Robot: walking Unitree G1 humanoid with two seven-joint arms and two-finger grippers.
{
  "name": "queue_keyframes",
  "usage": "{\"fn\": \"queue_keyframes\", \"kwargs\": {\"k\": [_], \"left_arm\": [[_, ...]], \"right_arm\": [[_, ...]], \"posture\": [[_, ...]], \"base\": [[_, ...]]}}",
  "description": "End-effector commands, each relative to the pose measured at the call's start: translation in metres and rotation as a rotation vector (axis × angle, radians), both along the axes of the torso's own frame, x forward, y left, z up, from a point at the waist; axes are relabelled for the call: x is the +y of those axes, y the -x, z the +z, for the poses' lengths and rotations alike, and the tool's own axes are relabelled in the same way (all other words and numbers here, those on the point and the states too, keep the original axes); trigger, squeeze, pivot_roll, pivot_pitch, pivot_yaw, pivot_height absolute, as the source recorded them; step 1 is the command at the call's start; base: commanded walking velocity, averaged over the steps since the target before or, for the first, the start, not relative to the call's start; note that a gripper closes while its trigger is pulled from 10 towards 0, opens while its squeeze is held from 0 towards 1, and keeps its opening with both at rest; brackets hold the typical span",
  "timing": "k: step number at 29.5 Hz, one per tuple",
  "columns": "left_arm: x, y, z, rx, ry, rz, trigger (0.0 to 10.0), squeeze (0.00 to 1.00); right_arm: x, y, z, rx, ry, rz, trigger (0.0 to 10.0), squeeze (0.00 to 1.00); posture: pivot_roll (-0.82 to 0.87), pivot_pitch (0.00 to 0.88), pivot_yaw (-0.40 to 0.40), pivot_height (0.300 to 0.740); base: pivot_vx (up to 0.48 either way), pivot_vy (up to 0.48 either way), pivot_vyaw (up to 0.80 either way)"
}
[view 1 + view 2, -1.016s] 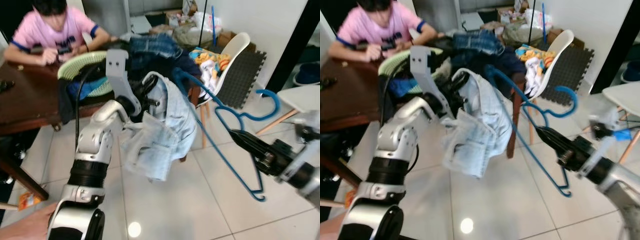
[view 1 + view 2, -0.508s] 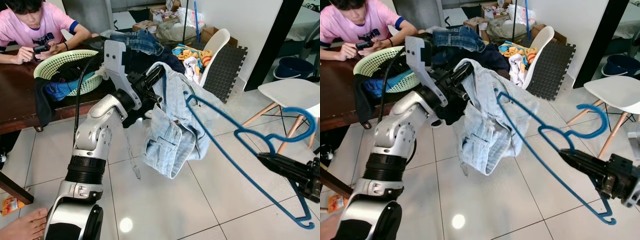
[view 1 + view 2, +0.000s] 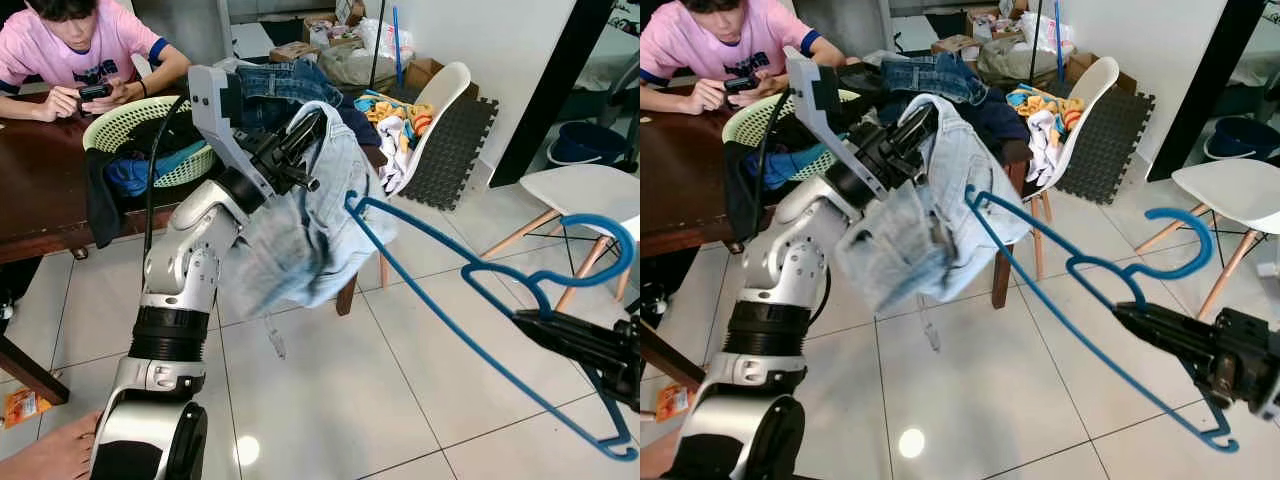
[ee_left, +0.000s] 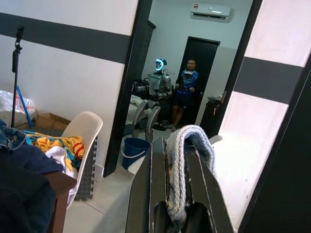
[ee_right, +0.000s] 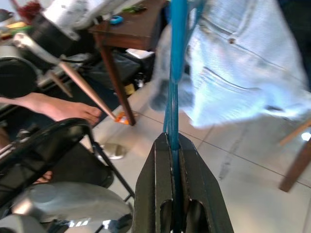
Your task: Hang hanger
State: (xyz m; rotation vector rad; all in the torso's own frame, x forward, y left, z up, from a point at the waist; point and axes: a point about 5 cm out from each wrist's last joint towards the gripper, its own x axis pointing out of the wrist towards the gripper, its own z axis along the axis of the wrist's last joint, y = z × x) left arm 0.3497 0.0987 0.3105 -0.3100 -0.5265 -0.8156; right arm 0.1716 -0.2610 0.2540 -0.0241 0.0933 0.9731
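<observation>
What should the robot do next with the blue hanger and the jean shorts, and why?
Probably nudge the right gripper toward the left gripper, sliding the blue hanger into the denim shorts. The hanger's far tip sits just at the shorts' edge, and the shorts hang pinched from the left gripper, so the shoulder looks not yet seated inside.

The blue wire hanger tilts in mid-air. Its far end is in front of the hanging pale denim garment.
</observation>
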Motion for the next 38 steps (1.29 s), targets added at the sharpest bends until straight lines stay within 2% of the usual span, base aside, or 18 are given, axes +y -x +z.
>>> {"fn": "queue_keyframes", "kwargs": {"k": [1,5,17,26,33,38], "left_arm": [[-0.001,0.001,0.013,-0.057,0.022,0.009,10.0,0.00],[-0.001,0.000,0.013,-0.054,0.020,0.019,10.0,0.00],[-0.007,0.002,0.015,-0.045,0.041,0.000,10.0,0.00],[-0.024,0.011,0.020,-0.039,0.068,-0.066,10.0,0.00],[-0.024,0.012,0.021,-0.034,0.076,-0.067,10.0,0.00],[-0.022,0.011,0.024,-0.033,0.086,-0.064,10.0,0.00]], "right_arm": [[0.010,0.005,0.004,0.001,0.002,0.077,10.0,0.00],[0.013,0.008,0.008,0.000,0.021,0.105,10.0,0.00],[0.018,0.005,0.007,-0.008,0.067,0.075,10.0,0.00],[0.027,-0.012,0.000,-0.023,0.163,-0.017,10.0,0.00],[0.024,-0.020,0.000,-0.036,0.213,-0.092,10.0,0.00],[0.018,-0.030,0.001,-0.056,0.236,-0.192,10.0,0.00]], "posture": [[-0.06,0.112,0.027,0.740],[-0.06,0.112,0.027,0.740],[-0.06,0.119,0.036,0.740],[-0.05,0.120,0.040,0.740],[-0.05,0.122,0.042,0.740],[-0.05,0.123,0.044,0.740]], "base": [[0.000,0.000,0.00],[0.000,0.000,0.00],[0.000,0.000,0.00],[0.000,0.000,0.00],[0.000,0.000,0.00],[0.000,0.000,0.00]]}}
